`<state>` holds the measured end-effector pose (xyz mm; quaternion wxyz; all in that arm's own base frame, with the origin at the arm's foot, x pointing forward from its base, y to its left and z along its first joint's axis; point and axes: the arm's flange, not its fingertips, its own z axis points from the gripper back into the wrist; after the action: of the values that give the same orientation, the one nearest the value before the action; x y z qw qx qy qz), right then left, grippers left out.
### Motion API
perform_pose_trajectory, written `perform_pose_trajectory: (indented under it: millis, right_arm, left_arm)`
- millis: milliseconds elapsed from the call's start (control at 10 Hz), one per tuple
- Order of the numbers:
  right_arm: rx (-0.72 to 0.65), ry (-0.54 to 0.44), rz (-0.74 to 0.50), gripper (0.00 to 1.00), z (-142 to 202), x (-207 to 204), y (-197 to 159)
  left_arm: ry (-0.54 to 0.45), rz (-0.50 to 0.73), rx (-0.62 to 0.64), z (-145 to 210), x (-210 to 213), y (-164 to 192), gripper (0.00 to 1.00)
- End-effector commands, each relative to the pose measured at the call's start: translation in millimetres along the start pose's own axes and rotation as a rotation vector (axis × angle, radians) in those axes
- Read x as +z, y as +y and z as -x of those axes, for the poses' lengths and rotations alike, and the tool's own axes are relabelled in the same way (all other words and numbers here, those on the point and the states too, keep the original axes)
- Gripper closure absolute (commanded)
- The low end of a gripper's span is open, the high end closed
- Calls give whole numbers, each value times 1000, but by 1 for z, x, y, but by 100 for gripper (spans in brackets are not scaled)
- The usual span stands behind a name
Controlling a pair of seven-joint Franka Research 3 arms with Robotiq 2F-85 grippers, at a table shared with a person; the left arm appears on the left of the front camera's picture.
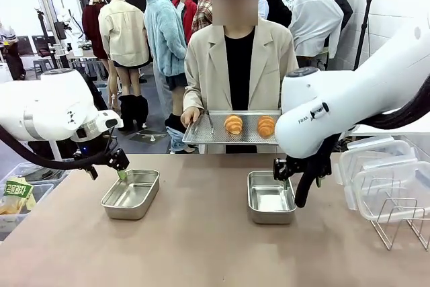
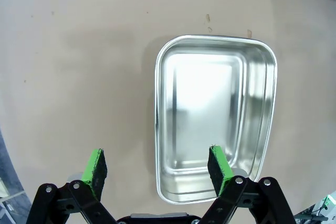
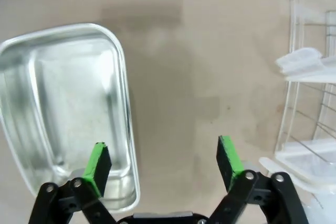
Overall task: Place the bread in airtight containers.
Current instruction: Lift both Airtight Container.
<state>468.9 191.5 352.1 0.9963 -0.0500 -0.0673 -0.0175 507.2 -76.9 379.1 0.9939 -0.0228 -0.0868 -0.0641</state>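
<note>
Bread rolls (image 1: 233, 124) (image 1: 266, 126), two, side by side on a tray (image 1: 201, 138); tins, two, unlidded, on the surface (image 1: 201, 247).
Tray held by a person at the far side. Left hand (image 2: 156, 161) wide open, empty, above left tin (image 1: 131, 194) rim; right hand (image 3: 163, 153) likewise above right tin (image 1: 271, 197) rim.

The front camera is facing across the counter (image 1: 201, 253) toward the person (image 1: 238, 65), taking in the left tin (image 1: 131, 195) and the right tin (image 1: 271, 198) from mid-distance. Each wrist camera is looking down along its own hand, close above the counter. The left hand (image 2: 157, 163) is framing the left tin just ahead of it, and the right hand (image 3: 164, 158) is framing the right tin under one finger.
</note>
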Motion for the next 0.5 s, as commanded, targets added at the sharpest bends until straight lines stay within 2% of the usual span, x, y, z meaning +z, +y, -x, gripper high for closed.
perform_pose_trajectory:
  millis: [0, 200, 300, 400]
  right_arm:
    - [25, 33, -62, 0, 10, -17, 2]
    - [12, -3, -33, 0, 2, -31, 2]
    - [16, -37, -25, 0, 4, -35, 2]
    - [-18, -9, -32, 0, 4, -42, 1]
  left_arm:
    - [27, 39, 30, -4, -16, -2, 0]
    - [68, 37, 54, -8, -44, 4, 0]
    - [41, 14, 40, -7, -47, 1, 0]
    - [38, 33, 74, -6, -49, 0, 0]
